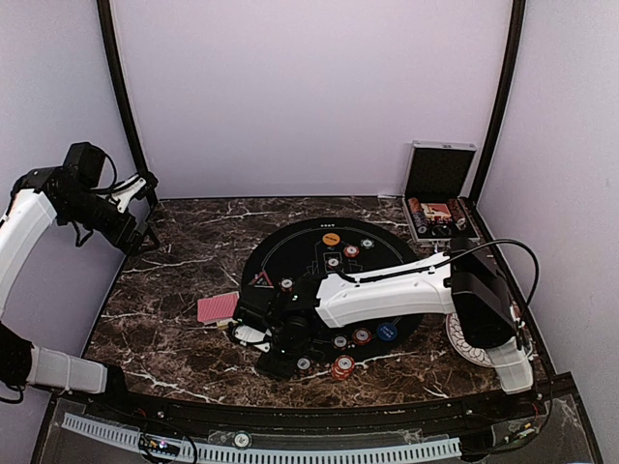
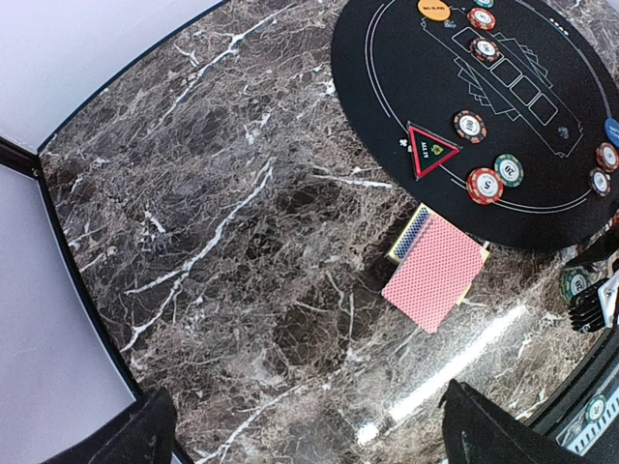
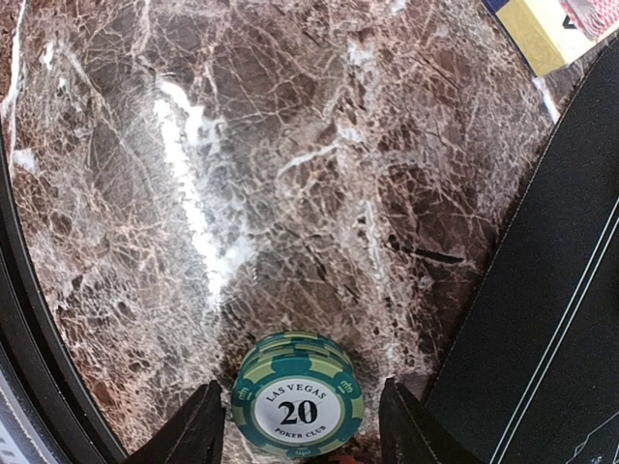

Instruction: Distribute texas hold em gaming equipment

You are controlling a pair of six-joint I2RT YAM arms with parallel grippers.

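Left half of the tabletop [image 1: 160, 319] is bare marble, wide open for a pass. Only obstacle there is the red card deck [image 1: 218, 306], lying just off the left edge of the black mat [image 1: 290, 237]. Right arm [image 1: 387, 295] lies across the mat's near half and blocks it. Chips [image 1: 351, 250] are scattered over the mat with tight gaps. Green chip stack [image 3: 298, 406] sits between the right fingers [image 3: 201, 430], close on both sides; contact unclear. Marble ahead of it is free. Silver case [image 1: 440, 188] and plate [image 1: 462, 346] crowd the right edge.

you're looking at a marble-look tabletop [image 2: 242, 242] that is shining glossy, a black mat [image 2: 406, 58] looking matt, a green chip stack [image 3: 298, 406] showing smooth plastic, and red card backs [image 2: 435, 273] looking finely patterned.
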